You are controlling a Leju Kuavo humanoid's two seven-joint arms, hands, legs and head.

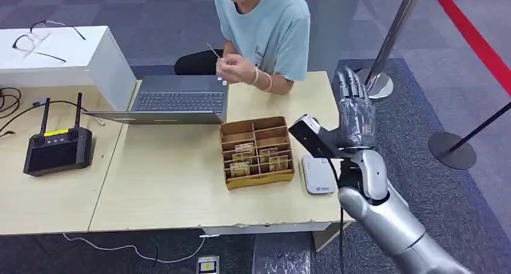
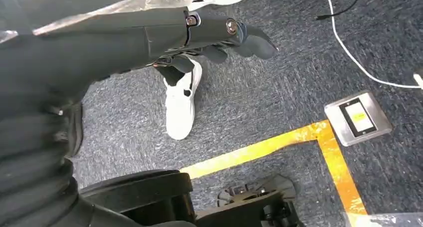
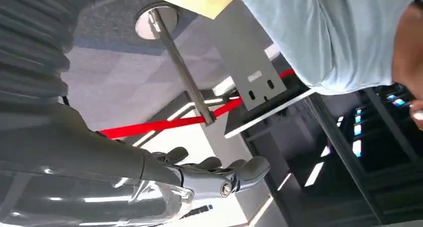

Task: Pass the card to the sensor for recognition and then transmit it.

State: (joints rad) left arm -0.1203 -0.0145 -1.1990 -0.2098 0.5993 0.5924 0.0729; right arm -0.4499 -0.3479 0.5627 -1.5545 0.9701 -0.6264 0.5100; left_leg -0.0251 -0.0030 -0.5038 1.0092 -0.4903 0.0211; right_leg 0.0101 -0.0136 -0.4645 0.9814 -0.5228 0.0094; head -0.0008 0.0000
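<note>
The right hand is standing raised beyond the right edge of the bench, fingers straight and apart, grasping nothing; the card is sitting pinched in the person's hand, behind the laptop and well apart from the right hand; the white sensor is lying flat on the bench just to the right of the cardboard box, whose compartments are holding more cards; the left hand is hanging over the carpet near a white shoe, its fingers loosely bent with nothing in them; a black controller is resting far left of the box.
</note>
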